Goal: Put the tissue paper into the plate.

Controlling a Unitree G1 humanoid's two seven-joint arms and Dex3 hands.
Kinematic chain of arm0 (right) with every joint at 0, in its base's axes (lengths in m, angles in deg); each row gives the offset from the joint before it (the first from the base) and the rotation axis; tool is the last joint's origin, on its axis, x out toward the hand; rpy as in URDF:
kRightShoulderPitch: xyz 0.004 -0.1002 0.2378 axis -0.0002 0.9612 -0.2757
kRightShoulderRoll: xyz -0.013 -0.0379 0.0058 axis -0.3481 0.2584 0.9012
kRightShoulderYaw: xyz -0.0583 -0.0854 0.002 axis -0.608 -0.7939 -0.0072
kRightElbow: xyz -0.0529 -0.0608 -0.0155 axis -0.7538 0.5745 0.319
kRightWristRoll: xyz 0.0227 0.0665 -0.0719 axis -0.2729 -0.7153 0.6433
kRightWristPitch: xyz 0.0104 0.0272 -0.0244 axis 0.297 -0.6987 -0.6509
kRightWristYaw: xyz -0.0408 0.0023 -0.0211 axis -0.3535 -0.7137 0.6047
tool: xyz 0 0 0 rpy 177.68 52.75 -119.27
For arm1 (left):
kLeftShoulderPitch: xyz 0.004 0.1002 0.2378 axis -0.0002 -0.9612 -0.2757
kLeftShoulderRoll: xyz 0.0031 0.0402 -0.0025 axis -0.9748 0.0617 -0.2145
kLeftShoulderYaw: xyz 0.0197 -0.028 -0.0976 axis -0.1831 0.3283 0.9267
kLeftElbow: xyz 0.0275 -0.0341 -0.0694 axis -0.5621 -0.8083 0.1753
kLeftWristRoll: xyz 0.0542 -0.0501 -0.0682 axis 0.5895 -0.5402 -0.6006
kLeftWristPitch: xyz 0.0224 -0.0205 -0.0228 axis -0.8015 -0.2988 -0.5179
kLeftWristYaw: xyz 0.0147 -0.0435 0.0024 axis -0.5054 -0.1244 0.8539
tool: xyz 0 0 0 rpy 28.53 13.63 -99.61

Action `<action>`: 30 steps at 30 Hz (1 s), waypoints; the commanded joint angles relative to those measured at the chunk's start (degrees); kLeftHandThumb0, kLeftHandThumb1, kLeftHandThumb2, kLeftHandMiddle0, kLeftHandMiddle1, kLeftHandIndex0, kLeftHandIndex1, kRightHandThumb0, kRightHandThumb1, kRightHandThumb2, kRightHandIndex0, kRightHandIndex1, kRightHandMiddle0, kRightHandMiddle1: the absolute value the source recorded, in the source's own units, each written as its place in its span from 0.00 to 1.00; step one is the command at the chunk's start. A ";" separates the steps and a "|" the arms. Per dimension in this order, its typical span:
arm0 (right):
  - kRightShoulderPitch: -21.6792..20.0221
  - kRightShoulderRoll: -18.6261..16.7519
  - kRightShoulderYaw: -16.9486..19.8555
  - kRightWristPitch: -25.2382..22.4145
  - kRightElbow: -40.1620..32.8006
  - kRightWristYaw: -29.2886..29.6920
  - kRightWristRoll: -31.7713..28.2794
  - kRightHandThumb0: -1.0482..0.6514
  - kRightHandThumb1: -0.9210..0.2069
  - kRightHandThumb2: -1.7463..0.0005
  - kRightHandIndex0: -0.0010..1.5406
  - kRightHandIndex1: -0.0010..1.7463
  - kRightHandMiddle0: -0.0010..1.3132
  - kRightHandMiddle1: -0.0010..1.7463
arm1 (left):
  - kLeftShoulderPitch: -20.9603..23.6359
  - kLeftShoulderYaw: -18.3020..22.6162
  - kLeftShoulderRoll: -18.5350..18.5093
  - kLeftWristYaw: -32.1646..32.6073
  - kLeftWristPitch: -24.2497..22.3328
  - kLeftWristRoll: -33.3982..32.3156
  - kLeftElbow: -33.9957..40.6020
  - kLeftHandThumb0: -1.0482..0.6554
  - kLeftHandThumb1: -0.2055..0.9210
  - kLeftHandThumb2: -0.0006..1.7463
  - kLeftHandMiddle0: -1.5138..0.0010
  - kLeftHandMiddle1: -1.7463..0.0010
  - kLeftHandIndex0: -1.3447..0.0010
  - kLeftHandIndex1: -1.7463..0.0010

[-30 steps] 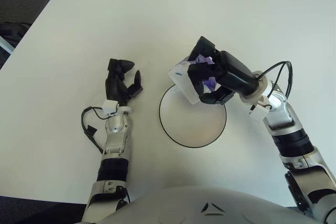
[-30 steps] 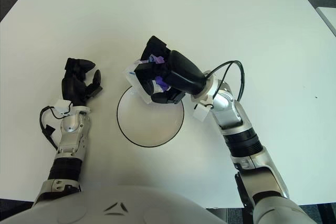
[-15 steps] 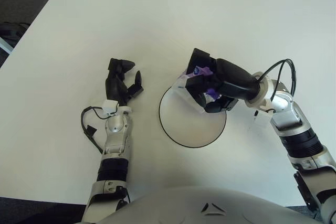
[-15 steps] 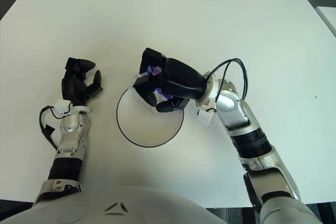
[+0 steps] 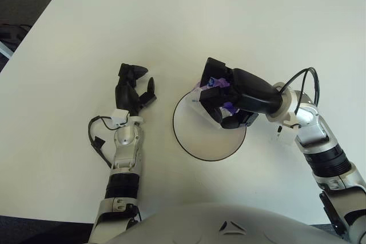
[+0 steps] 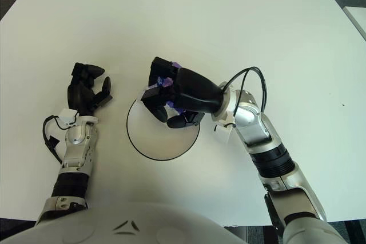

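Note:
A white plate [image 5: 200, 138] with a dark rim lies on the table just in front of me. My right hand [image 5: 220, 100] hovers over the plate's far edge, fingers curled around a pack of tissue paper [image 5: 213, 82] with purple print. Only small purple and white bits of the pack show between the black fingers. The pack is held above the plate's far rim. My left hand [image 5: 132, 88] shows to the left of the plate, fingers loosely curled, holding nothing.
The white table [image 5: 171, 32] stretches bare behind and beside the plate. A black cable [image 5: 303, 81] loops off my right wrist. Dark floor borders the table at the far edge and left corner.
My right hand has shifted left and toward me, carrying the tissue pack lower over the plate's far edge and rolling so the fingers cover more of the pack. The left hand stayed put.

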 commanded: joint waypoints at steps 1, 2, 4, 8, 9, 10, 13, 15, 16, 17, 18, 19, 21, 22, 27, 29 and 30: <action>1.33 0.19 1.30 -2.09 -2.40 0.31 -0.04 0.60 0.43 0.34 0.28 1.00 0.39 0.94 | -3.82 -0.50 0.46 -0.08 -1.35 0.30 -2.93 0.61 0.78 0.45 0.74 0.20 0.72 0.00; 1.44 0.34 1.38 -2.66 -2.72 0.10 -0.12 0.56 0.36 0.40 0.22 0.99 0.34 0.95 | -3.83 -0.54 0.40 -0.16 -1.01 0.39 -3.04 0.61 0.78 0.45 0.74 0.20 0.72 0.00; 1.45 0.53 1.44 -3.32 -3.08 -0.22 -0.04 0.42 0.25 0.48 0.09 0.92 0.18 0.91 | -3.84 -0.58 0.25 -0.42 -0.48 0.42 -3.27 0.61 0.78 0.45 0.74 0.19 0.72 0.00; 0.98 2.00 2.11 -0.44 -2.78 -0.38 2.95 0.23 0.09 0.51 0.02 0.44 0.05 0.54 | -3.53 -0.49 0.00 -0.19 -0.41 0.71 -4.05 0.61 0.78 0.45 0.74 0.19 0.72 0.00; 0.81 2.11 2.18 0.50 -2.48 -0.18 3.59 0.19 0.06 0.51 0.02 0.33 0.03 0.46 | -3.33 -0.37 -0.08 -0.20 -0.25 0.64 -4.64 0.61 0.78 0.45 0.75 0.19 0.72 0.00; 0.67 2.17 2.20 1.11 -2.25 -0.03 4.03 0.18 0.05 0.51 0.01 0.29 0.02 0.42 | -3.17 -0.27 -0.15 -0.21 -0.13 0.59 -5.08 0.61 0.78 0.45 0.75 0.19 0.72 0.00; 0.31 2.89 2.39 3.66 -1.42 0.36 5.95 0.11 0.01 0.50 0.00 0.09 0.01 0.25 | -2.74 0.00 -0.24 0.33 -0.79 0.69 -5.79 0.61 0.78 0.45 0.74 0.20 0.72 0.00; 0.12 3.42 2.53 4.80 -1.03 0.33 6.90 0.07 0.01 0.49 0.00 0.05 0.00 0.17 | -2.55 0.11 -0.21 0.67 -1.01 0.81 -6.03 0.61 0.78 0.44 0.74 0.20 0.72 0.00; 0.14 3.44 2.80 5.40 -0.91 0.66 7.54 0.06 0.00 0.49 0.00 0.03 0.00 0.13 | -2.48 0.16 -0.22 0.69 -0.78 0.82 -6.20 0.61 0.78 0.44 0.74 0.20 0.72 0.00; 0.17 3.40 2.98 5.81 -0.80 0.95 7.95 0.04 0.00 0.48 0.00 0.02 0.00 0.09 | -2.43 0.19 -0.23 0.68 -0.59 0.80 -6.32 0.61 0.79 0.44 0.74 0.20 0.72 0.00; 0.18 3.28 3.19 6.31 -0.63 1.35 8.27 0.03 0.00 0.48 0.00 0.01 0.00 0.07 | -2.33 0.24 -0.21 0.91 -0.63 0.91 -6.46 0.61 0.79 0.44 0.74 0.20 0.72 0.00; 0.18 3.20 3.32 6.68 -0.48 1.63 8.46 0.02 0.00 0.47 0.00 0.01 0.00 0.04 | -2.26 0.28 -0.18 1.09 -0.69 0.99 -6.57 0.61 0.79 0.44 0.74 0.20 0.72 0.00; 0.19 3.13 3.40 7.06 -0.26 1.92 8.60 0.01 0.00 0.47 0.00 0.00 0.00 0.02 | -2.10 0.36 -0.21 1.26 -0.73 1.03 -6.87 0.61 0.79 0.44 0.74 0.20 0.72 0.00; 0.20 3.13 3.40 7.13 -0.21 2.02 8.64 0.01 0.00 0.47 0.00 0.00 0.00 0.01 | -2.02 0.40 -0.25 1.26 -0.66 1.00 -7.04 0.61 0.79 0.44 0.74 0.20 0.72 0.00; 0.22 3.57 3.33 7.24 -0.30 1.94 8.04 0.00 0.00 0.46 0.00 0.00 0.00 0.00 | -1.77 0.53 -0.08 2.30 -1.56 1.24 -7.29 0.61 0.79 0.44 0.74 0.20 0.72 0.00; 0.12 3.80 3.28 7.18 -0.41 1.72 7.86 0.00 0.00 0.46 0.00 0.00 0.00 0.00 | -1.68 0.57 -0.08 2.66 -2.14 1.32 -7.36 0.61 0.79 0.43 0.74 0.21 0.72 0.00; 0.10 3.85 3.26 7.18 -0.42 1.68 7.84 0.00 0.00 0.46 0.00 0.00 0.00 0.00 | -1.66 0.57 -0.09 2.74 -2.26 1.34 -7.39 0.61 0.80 0.43 0.74 0.21 0.73 0.00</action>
